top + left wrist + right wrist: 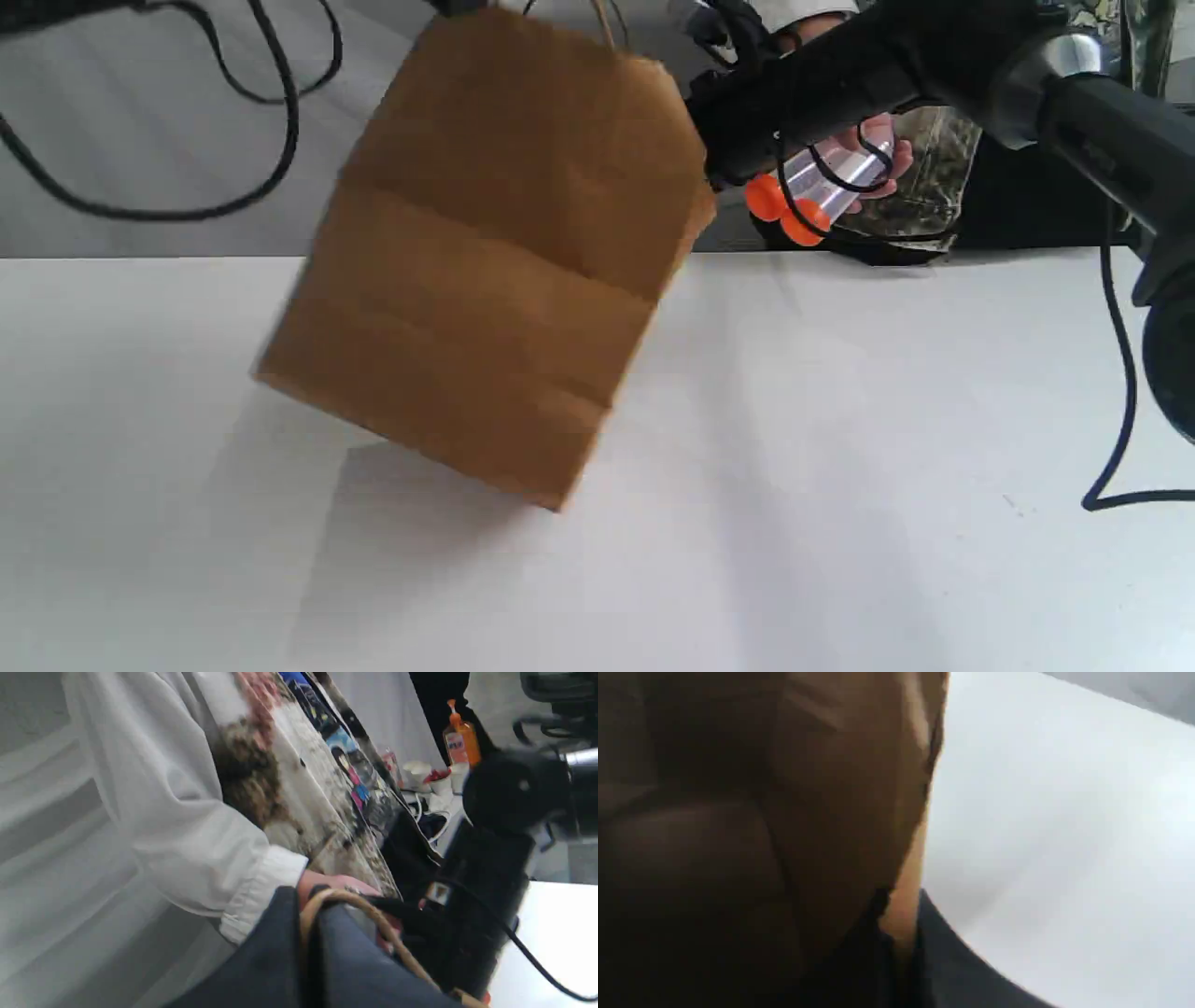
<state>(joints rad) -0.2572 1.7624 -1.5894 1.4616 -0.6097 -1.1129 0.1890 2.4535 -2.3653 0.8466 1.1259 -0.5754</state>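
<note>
The brown paper bag (495, 261) hangs tilted over the white table (887, 420) (whether its low corner touches is unclear). The left gripper (310, 952) is closed on its rope handle (373, 919); the right gripper (901, 947) pinches the bag's top edge.

So the bag (485, 261) hangs tilted over the surface (887, 420), left of middle, with the right claw (901, 924) on its right edge and a hand (878, 154) with tubes (822, 187) behind that.
</note>
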